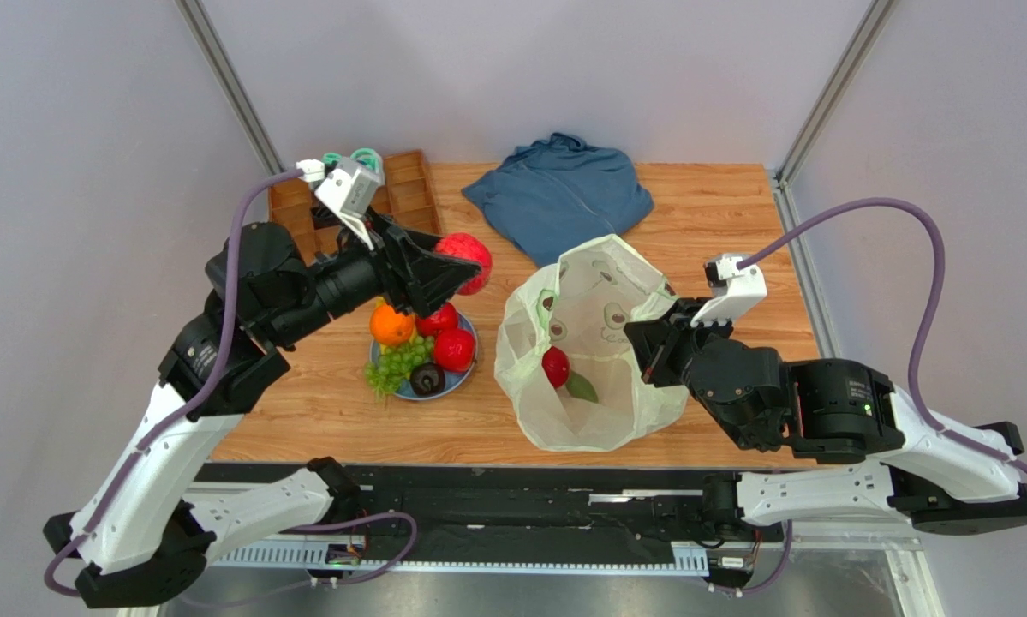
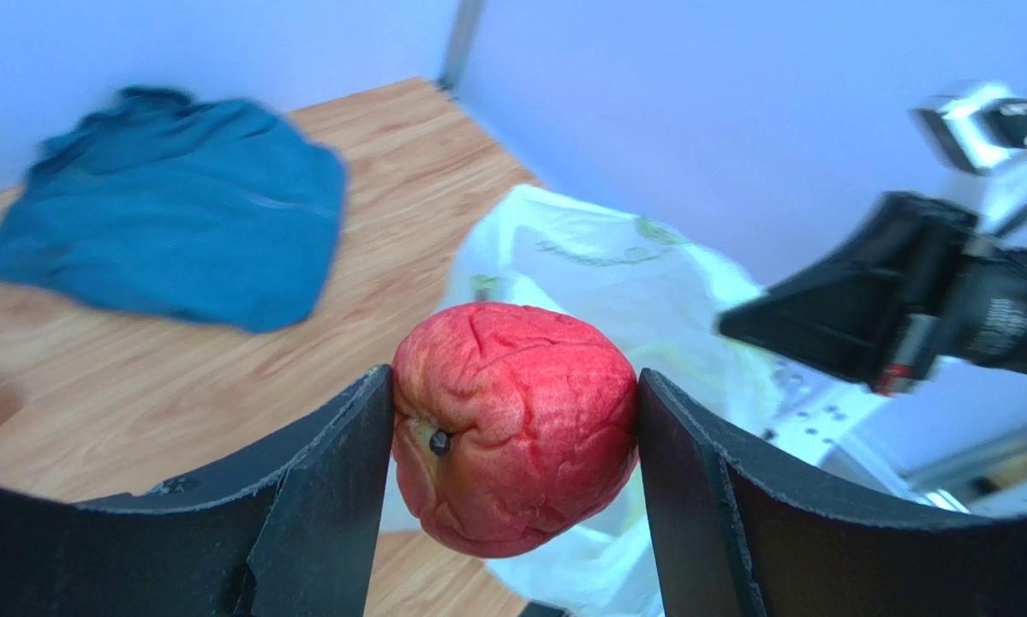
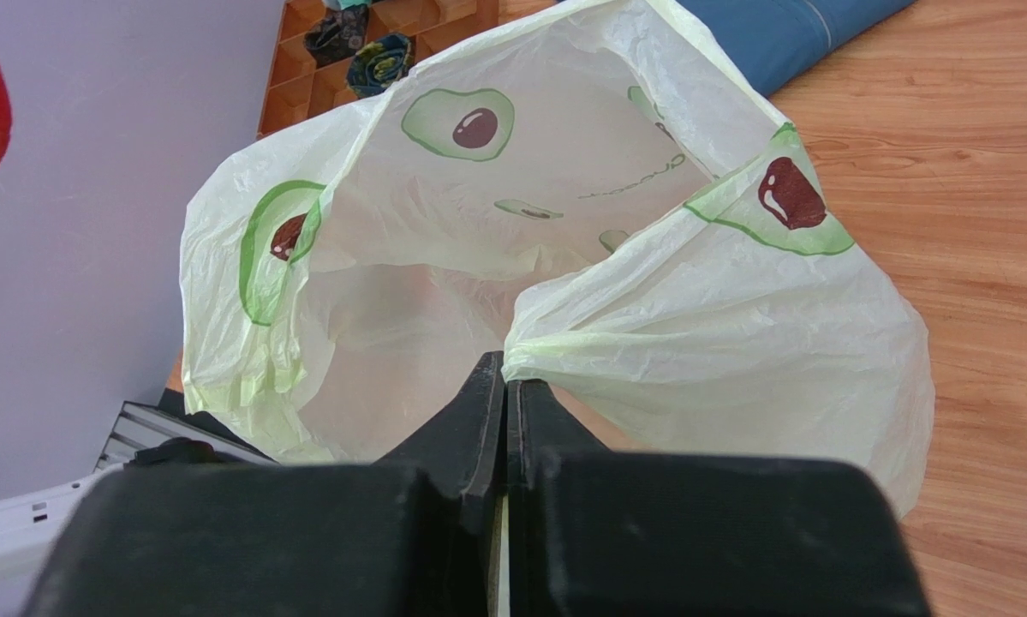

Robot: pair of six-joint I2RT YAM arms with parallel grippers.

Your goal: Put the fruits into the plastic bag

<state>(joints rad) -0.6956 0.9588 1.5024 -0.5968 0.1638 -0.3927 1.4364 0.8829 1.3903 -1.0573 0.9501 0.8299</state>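
My left gripper [image 1: 460, 270] is shut on a wrinkled red fruit [image 1: 469, 250], held in the air between the plate and the plastic bag [image 1: 608, 302]. In the left wrist view the fruit [image 2: 516, 424] sits squeezed between both fingers [image 2: 338, 489]. My right gripper [image 1: 655, 337] is shut on the bag's right rim and holds its mouth up; the pinched rim [image 3: 547, 350] meets the closed fingertips. One red fruit [image 1: 556, 366] lies inside the bag. An orange [image 1: 392, 324], two red fruits [image 1: 454, 350], green grapes [image 1: 391, 370] and a dark avocado [image 1: 427, 379] sit on the blue plate [image 1: 467, 370].
A folded blue garment [image 1: 560, 193] lies at the back of the table, just behind the bag. A brown wooden compartment box [image 1: 409, 187] stands at the back left with rolled socks [image 3: 383, 58] in it. The table's right edge [image 1: 795, 277] runs close to my right arm.
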